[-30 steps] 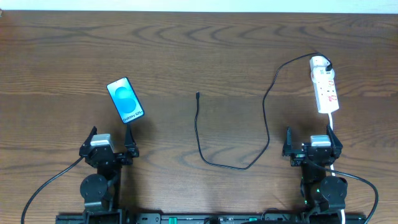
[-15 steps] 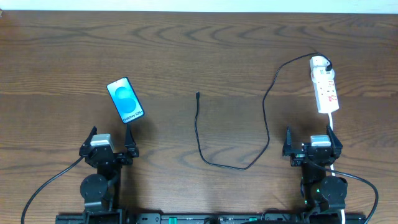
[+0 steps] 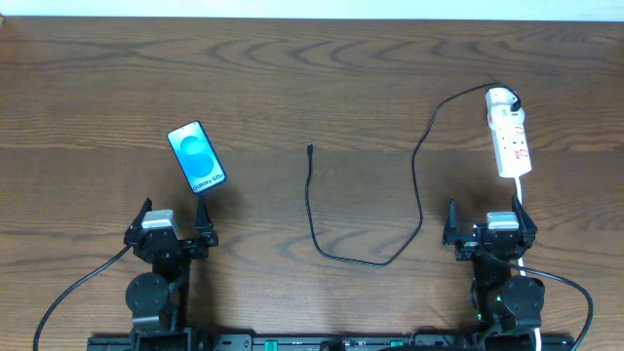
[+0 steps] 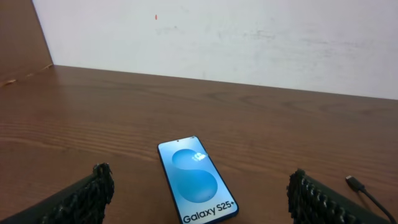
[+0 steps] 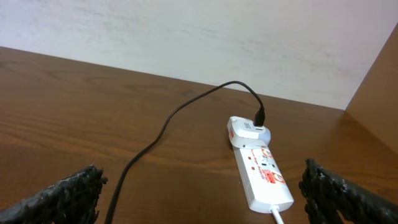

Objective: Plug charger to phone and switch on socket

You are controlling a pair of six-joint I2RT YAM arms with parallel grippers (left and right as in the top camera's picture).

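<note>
**Operator:** Checking my left side first, what do you see?

**Spotter:** Your left gripper [image 3: 175, 209] is released. Its fingers [image 4: 93, 196] stand spread wide and grasp nothing. The phone [image 3: 197, 157] lies flat on the table [image 3: 312, 58], screen up. It is just ahead of that gripper and a touch to its right, clear of both fingers.

**Operator:** And my right side?

**Spotter:** Your right gripper [image 3: 490, 210] is spread wide too, with nothing in it. The socket [image 3: 509, 136] lies ahead of it, running lengthwise away from you. Its white cord [image 3: 520, 190] trails back toward the gripper.

**Operator:** Where is the charger?

**Spotter:** Your charger [image 3: 309, 180] starts at a white adapter [image 3: 501, 97] on the socket's far end. From there it sweeps to the left of your right gripper, then curves round about level with both grippers. Its plug tip [image 3: 310, 148] lies loose on the wood between your two arms. That puts it ahead and well to the right of your left gripper, apart from the phone.
</note>
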